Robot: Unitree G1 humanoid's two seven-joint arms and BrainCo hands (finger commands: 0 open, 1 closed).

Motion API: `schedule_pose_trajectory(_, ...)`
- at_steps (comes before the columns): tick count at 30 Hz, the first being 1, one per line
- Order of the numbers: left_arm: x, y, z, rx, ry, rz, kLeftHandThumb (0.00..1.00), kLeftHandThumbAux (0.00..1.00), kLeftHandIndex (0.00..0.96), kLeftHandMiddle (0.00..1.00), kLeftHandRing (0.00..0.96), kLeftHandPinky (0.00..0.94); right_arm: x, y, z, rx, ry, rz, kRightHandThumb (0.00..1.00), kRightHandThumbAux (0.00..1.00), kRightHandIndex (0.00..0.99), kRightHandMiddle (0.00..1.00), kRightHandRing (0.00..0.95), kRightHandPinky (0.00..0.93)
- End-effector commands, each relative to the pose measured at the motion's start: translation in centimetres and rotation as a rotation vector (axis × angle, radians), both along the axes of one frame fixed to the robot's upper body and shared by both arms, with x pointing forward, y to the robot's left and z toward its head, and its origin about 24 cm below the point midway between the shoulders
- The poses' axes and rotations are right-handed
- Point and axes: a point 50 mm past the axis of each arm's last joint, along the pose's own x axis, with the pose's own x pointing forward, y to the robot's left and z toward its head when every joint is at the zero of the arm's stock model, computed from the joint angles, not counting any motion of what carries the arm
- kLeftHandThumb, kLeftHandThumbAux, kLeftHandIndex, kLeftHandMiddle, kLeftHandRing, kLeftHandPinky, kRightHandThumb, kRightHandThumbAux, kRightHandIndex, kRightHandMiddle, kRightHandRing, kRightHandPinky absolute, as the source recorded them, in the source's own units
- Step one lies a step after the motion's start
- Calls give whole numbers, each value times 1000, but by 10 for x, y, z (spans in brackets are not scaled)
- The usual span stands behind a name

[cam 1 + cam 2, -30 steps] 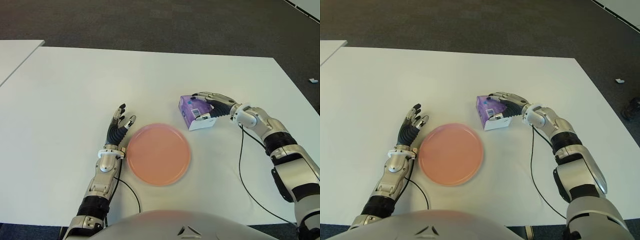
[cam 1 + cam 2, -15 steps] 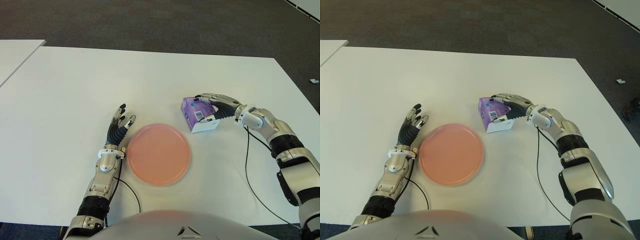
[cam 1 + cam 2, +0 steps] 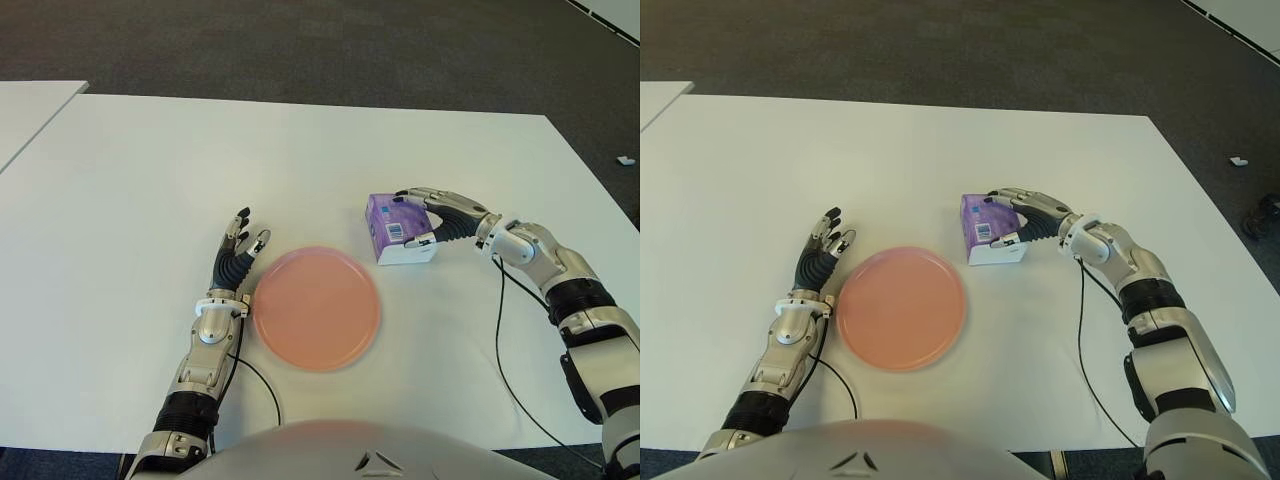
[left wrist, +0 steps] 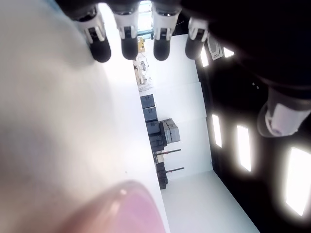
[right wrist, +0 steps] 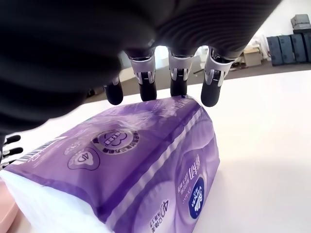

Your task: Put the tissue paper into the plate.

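— Tissue pack [image 3: 400, 229], where does it sit right now?

— On the white desk [image 3: 150, 170], just beyond the right-hand rim of the pink plate [image 3: 316, 308], near it but not touching. It is a purple soft pack, its white end facing the robot.

— And who has hold of it?

— The right hand [image 3: 440, 217] reaches in from the right side. Its fingers [image 5: 144, 77] arch over the top of the pack and the thumb shows at the white end. In the right wrist view the fingertips hang at the far top edge with a little daylight under them, so I judge it a loose cage around the pack, not a firm grasp. I would call the hand open around it, nothing gripped yet.

— The other hand?

— The left hand [image 3: 236, 257] shows just left of the plate, fingers spread and straight, holding nothing.

— What could go wrong from here?

— The wrapper looks slick and soft. If the fingers close only on the top film, the pack may sag or slide out on the lift. If the thumb presses the white end before the fingers seat, it could shove the pack further away from the plate. And a low carry might catch the plate's rim and skid the plate toward the left hand.

— So the task is how far along?

— Early, in my judgement: pack on the desk, plate bare.
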Motion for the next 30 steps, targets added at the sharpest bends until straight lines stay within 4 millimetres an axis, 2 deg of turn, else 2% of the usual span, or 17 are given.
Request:
schedule_pose_trajectory(1,-5,2,-11,-3,63,3,0,424,0,0,0,0,-7,-2,-8,-4,31,4,231,315,0,0,0,0)
schedule_pose_trajectory(10,-6,2,-11,7,66,3,0,428,0,0,0,0,-12,1,-25,-30,54,24,205,328,0,0,0,0)
schedule_pose_trajectory(30,-7,3,-10,18,54,14,0,436,0,0,0,0,-21,11,-43,-135,79,118,179,358,0,0,0,0)
